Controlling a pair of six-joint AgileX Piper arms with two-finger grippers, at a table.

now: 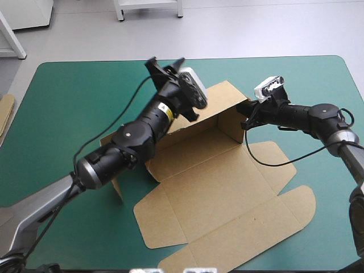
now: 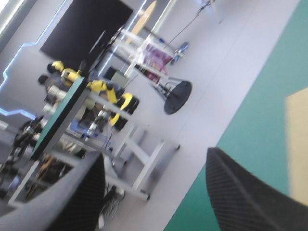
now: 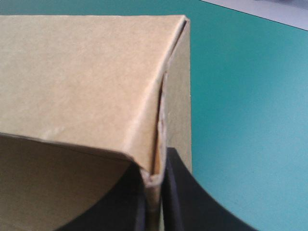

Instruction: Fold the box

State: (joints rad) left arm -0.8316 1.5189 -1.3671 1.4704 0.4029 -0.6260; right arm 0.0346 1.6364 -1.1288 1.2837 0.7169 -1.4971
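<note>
Nearest, the box [image 1: 227,199] lies on the teal-green surface [image 1: 74,102], a little right of centre. Its lid panel is flat and spread toward the near edge, with rounded flaps on its near and right sides. Beyond the lid the floor of the box is flat too, and a side flap lies flat on the cover to its right. On the left a short wall flap stands up beside the left arm [image 1: 122,148], which comes in from the near left corner and crosses over the left part of the box.

Farther on, the long far wall stands upright. The right end wall is raised against it, and the two meet at the far right corner. The right tool [image 1: 246,116] sits at that corner, clenched on the board. In its wrist view the black fingers [image 3: 192,202] are all but together, and the corner edge of the box [image 3: 86,82] is pinched between them. The teal-green surface [image 3: 250,96] lies just beside that corner.

The left tool [image 1: 165,63] hangs high over the left end of the far wall. It is released: in its wrist view the two fingers [image 2: 240,192] stand well apart with nothing between them.

At the left edge of the surface, well apart from the box, a sliver of more board [image 1: 4,111] shows.
</note>
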